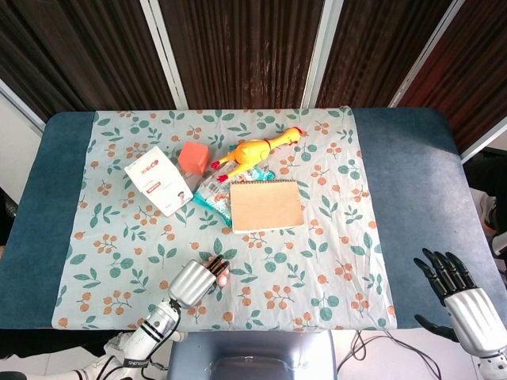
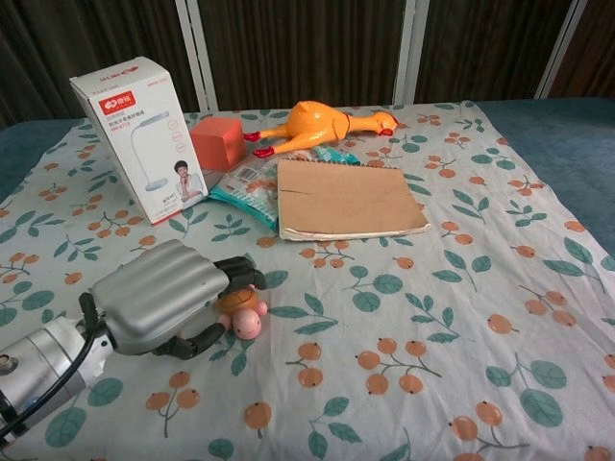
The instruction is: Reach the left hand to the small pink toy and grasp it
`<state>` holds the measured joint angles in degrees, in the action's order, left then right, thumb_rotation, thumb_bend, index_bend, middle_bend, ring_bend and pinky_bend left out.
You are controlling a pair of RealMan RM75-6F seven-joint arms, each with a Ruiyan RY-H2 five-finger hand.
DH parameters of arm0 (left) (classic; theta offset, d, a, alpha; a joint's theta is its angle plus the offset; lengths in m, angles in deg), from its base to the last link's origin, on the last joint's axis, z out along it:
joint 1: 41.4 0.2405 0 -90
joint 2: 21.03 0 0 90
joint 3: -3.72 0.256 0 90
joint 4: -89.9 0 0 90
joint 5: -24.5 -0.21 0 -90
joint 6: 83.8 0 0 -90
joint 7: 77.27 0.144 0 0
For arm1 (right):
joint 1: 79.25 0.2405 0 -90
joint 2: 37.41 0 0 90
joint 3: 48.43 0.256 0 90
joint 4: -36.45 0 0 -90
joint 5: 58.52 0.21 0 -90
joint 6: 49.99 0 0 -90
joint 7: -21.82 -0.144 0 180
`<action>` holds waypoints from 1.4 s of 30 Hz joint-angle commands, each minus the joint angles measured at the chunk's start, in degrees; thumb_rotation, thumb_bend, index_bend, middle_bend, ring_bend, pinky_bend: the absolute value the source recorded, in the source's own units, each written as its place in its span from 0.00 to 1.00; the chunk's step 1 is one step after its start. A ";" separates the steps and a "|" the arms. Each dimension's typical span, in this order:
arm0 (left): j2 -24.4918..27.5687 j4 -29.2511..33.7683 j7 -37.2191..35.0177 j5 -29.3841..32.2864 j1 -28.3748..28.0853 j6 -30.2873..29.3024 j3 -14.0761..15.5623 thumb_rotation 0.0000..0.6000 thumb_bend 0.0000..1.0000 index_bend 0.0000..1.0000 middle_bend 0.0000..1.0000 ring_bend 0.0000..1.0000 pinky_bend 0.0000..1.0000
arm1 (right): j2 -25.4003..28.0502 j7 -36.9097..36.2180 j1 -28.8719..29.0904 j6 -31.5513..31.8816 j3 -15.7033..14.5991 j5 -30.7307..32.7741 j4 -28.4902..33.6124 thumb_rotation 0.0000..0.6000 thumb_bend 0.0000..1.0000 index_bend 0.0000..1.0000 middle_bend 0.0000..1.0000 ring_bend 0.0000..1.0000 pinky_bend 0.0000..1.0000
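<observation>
The small pink toy (image 2: 244,314), a little turtle-shaped figure with an orange-brown shell, sits on the leaf-and-berry printed tablecloth (image 2: 461,288) near the front edge of the table, a bit left of centre. The robot's left hand (image 2: 159,296), silver-backed with dark fingers, is right over it: in the chest view the black fingers (image 2: 238,274) curl across the top of the shell and a dark thumb tip sits low against the toy's near side, so the toy looks enclosed from above and below. From the head view the same hand (image 1: 197,279) covers most of the toy (image 1: 223,276), with only a pink-orange sliver peeking past the fingertips. The toy still rests on the cloth.

The right hand (image 1: 459,299) hangs off the far right front corner, its dark fingers over the blue table surface (image 1: 412,182), spread apart and holding nothing.

Farther back on the cloth lie a brown cardboard-covered spiral notebook (image 2: 348,199), a yellow rubber chicken (image 2: 317,124) behind it, a crinkly teal and white snack packet (image 2: 246,192) touching the notebook's left edge, an orange cube (image 2: 218,142), and an upright white desk-lamp carton (image 2: 139,134) at the left.
</observation>
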<state>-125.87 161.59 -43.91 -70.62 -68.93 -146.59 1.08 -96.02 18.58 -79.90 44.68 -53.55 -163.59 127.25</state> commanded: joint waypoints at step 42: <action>-2.41 -10.64 -9.50 -2.14 -2.29 -8.57 4.21 1.00 0.45 0.21 0.31 0.99 1.00 | 0.33 -0.83 -0.63 1.41 -0.04 -0.34 -0.49 1.00 0.12 0.00 0.00 0.00 0.00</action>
<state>-128.90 150.10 -54.20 -73.02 -71.42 -155.39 5.10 -95.69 17.77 -80.52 46.08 -53.57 -163.91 126.77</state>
